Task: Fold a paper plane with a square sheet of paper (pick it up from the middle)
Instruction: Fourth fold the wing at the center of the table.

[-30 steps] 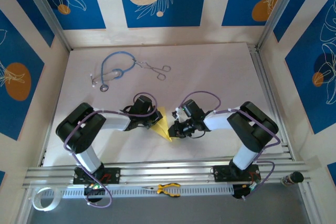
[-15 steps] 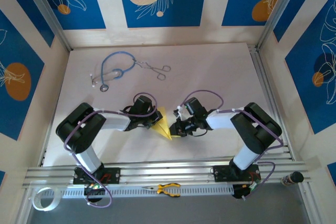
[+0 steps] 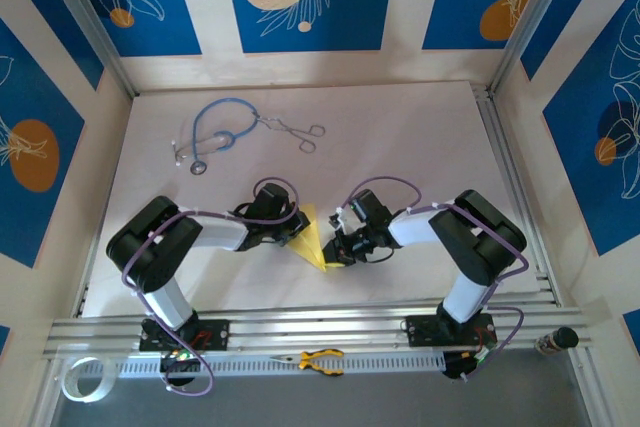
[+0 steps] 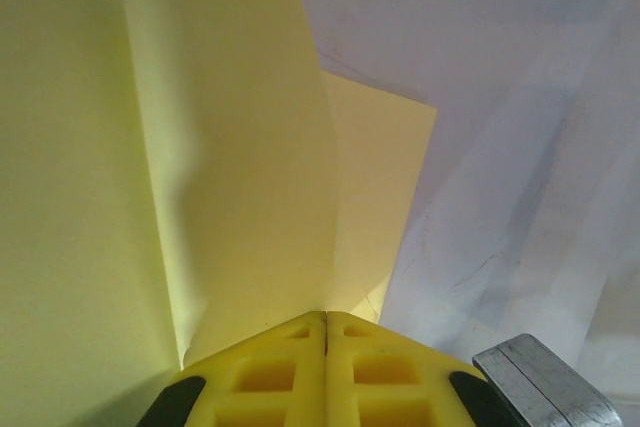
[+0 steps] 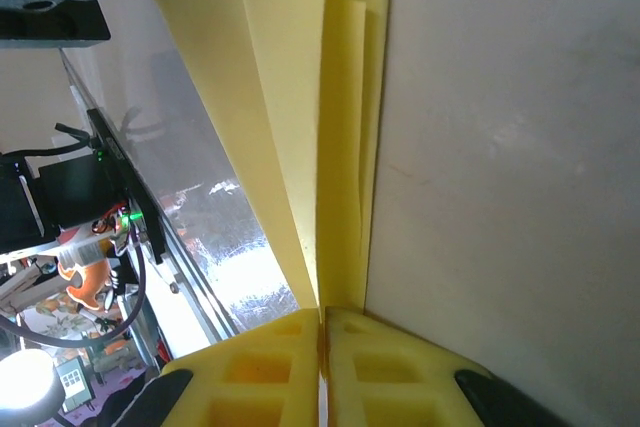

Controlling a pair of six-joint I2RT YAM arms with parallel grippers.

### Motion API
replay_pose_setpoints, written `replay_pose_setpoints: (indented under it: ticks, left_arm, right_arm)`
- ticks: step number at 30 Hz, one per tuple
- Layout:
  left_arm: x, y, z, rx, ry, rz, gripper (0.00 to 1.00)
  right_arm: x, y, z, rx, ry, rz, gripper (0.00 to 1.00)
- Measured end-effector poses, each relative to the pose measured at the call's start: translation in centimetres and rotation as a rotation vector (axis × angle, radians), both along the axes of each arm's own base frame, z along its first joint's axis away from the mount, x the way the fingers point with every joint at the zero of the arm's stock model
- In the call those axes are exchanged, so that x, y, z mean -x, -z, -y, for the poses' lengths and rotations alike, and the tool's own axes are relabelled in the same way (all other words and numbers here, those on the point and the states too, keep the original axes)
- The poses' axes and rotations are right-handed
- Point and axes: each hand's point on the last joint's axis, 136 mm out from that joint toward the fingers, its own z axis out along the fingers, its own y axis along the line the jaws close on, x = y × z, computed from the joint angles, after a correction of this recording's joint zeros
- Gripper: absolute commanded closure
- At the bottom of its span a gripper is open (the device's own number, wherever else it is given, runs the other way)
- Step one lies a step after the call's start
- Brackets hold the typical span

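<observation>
Left tool (image 5: 322, 322) has closed, pinching paper plane (image 3: 313, 239).

At the far left of the white desk (image 3: 400, 137) I see a coiled blue-tubed stethoscope (image 3: 215, 132), with slim metal scissor-handled forceps (image 3: 297, 131) just to its right. Yellow-handled pliers (image 3: 318, 359) lie beyond the near edge, a white tape roll (image 3: 82, 379) further left.

The left arm (image 3: 165, 242) and the right arm (image 3: 480, 237) are each built of bulky black joint housings joined by pale grey-white links. A thin purple cable (image 3: 272, 184) loops along each arm. The left gripper (image 4: 326, 319) has bright yellow fingers (image 4: 265, 379) moulded with rectangular recesses, black corner pieces and a brushed-metal block (image 4: 545, 384). The right gripper (image 5: 322, 313) has the same yellow recessed fingers.
</observation>
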Motion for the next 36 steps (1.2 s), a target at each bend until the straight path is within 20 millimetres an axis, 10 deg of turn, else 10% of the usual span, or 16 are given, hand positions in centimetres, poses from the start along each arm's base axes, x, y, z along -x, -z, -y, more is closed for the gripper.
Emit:
replay_pose_setpoints:
  ticks: [36]
  left_arm:
    - [0.2,0.1,-0.1,0.027,-0.02,-0.001,1.0]
  right_arm:
    - [1.7,0.2,-0.7,0.173,-0.124,0.07,0.81]
